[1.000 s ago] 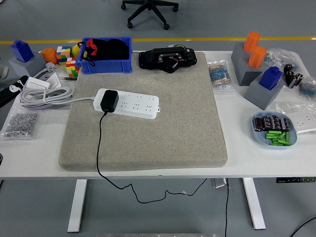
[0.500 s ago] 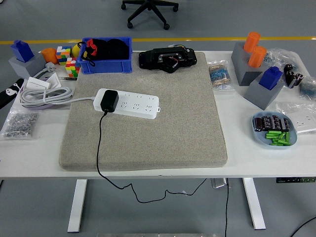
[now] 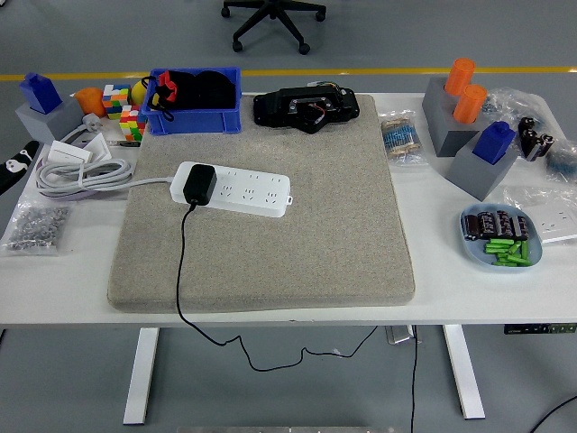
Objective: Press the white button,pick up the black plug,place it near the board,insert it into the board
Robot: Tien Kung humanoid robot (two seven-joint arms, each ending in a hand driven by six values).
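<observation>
The white power strip (image 3: pixel 236 189) lies on the grey mat (image 3: pixel 270 225), toward its upper left. The black plug (image 3: pixel 198 185) sits upright in the strip's left end. Its black cable (image 3: pixel 180 262) runs down across the mat and hangs off the table's near edge. Only a black tip of my left arm (image 3: pixel 13 168) shows at the left edge, well away from the strip. My right arm is out of view.
A blue bin (image 3: pixel 194 101), colour cubes (image 3: pixel 126 113) and a black device (image 3: pixel 306 108) line the back. A coiled white cable (image 3: pixel 77 173) and a bag of screws (image 3: pixel 36 225) lie left. Grey blocks (image 3: pixel 469 135) and a blue dish (image 3: pixel 501 237) stand right.
My left arm has drawn back toward the left edge, leaving less of it in view. The plug and strip have not moved.
</observation>
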